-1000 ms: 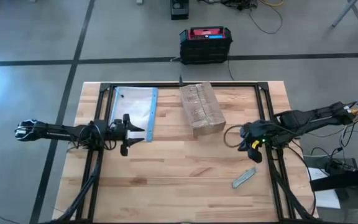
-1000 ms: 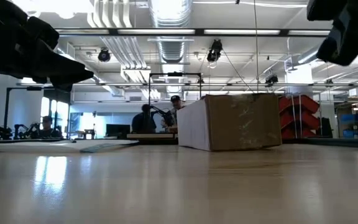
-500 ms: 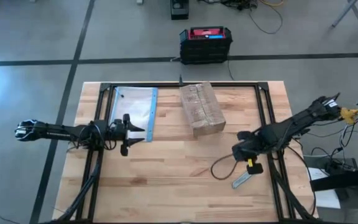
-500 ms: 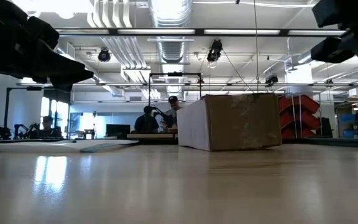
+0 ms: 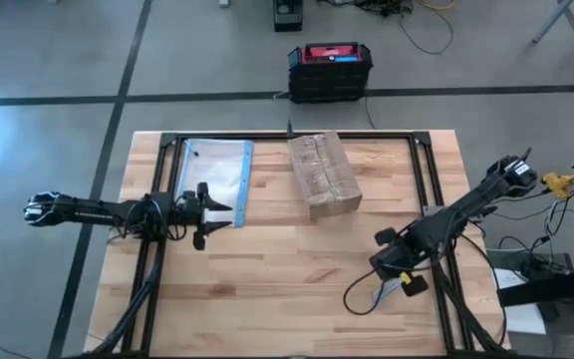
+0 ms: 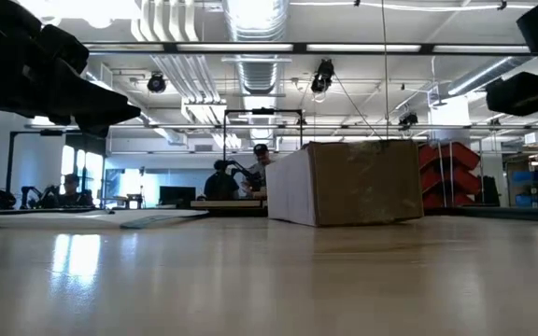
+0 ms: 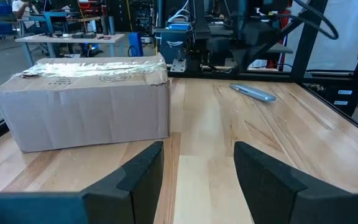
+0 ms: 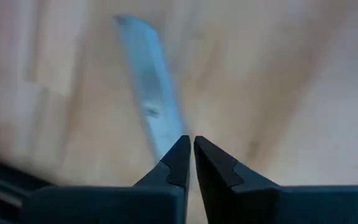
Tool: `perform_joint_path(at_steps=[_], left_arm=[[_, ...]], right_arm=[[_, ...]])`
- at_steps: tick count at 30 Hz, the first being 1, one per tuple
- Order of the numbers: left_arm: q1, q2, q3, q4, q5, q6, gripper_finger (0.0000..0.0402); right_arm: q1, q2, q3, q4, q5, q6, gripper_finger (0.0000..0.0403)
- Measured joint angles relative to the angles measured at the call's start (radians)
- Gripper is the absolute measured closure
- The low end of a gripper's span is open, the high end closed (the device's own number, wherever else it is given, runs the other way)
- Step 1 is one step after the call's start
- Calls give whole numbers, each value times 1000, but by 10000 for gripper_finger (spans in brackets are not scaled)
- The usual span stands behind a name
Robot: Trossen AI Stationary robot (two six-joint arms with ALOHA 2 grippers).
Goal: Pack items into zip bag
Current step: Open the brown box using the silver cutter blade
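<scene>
Right pincer (image 8: 188, 155) moved over grey tool (image 8: 148, 87) | zip bag (image 5: 217, 172) flat

My right gripper (image 5: 392, 267) has swung down from the table's right edge toward the near side and now sits over the slim grey tool (image 8: 148, 93), partly covering it in the high view.

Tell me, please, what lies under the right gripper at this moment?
Below the right gripper lies the slim grey tool on the wooden table. The fingers cover its far end.
</scene>
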Motion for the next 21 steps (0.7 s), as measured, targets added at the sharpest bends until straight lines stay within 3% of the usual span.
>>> perform_joint_path(at_steps=[3, 12, 21], left_arm=[[0, 0, 0, 0, 0, 0, 221], [0, 0, 0, 0, 0, 0, 221], [0, 0, 0, 0, 0, 0, 221]], right_arm=[[14, 16, 6, 45, -63, -4, 351], [22, 103, 67, 44, -57, 18, 223], [37, 195, 84, 69, -51, 43, 180]])
